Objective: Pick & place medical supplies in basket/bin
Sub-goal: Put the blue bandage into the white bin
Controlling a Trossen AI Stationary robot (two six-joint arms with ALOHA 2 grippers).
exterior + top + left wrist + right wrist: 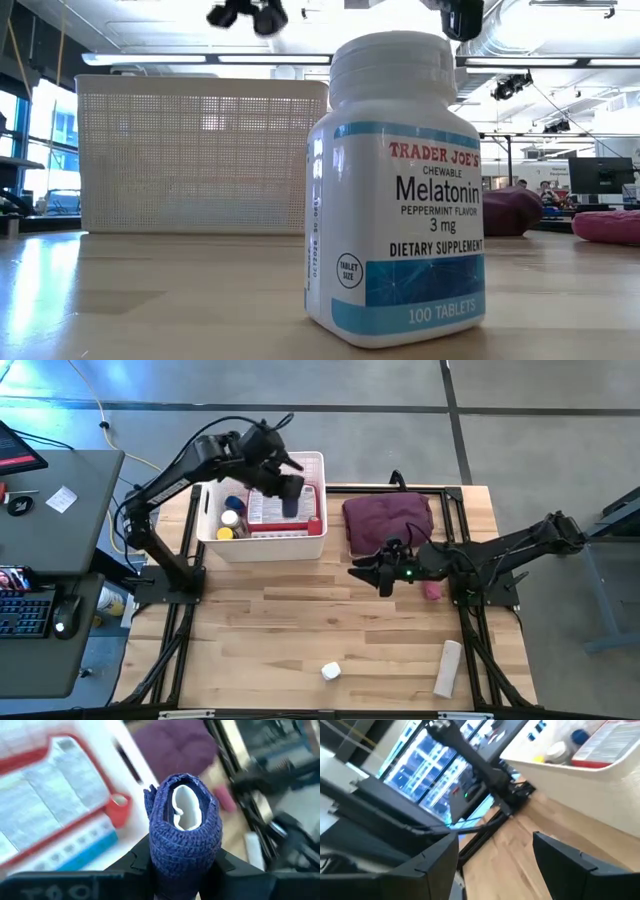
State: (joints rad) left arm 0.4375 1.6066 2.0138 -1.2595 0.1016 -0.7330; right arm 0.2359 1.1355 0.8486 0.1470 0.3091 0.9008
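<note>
Over the white lattice-sided basket (262, 540), the left gripper (290, 488) is clamped on a purple woven bandage roll (184, 837) with a white core, while the right gripper (368, 572) hangs open, empty, beside the maroon cloth (388, 520).

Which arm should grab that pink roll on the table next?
Right, probably: the right gripper is open and empty close to the pink roll, while the left gripper holds a purple bandage roll above the basket.
</note>
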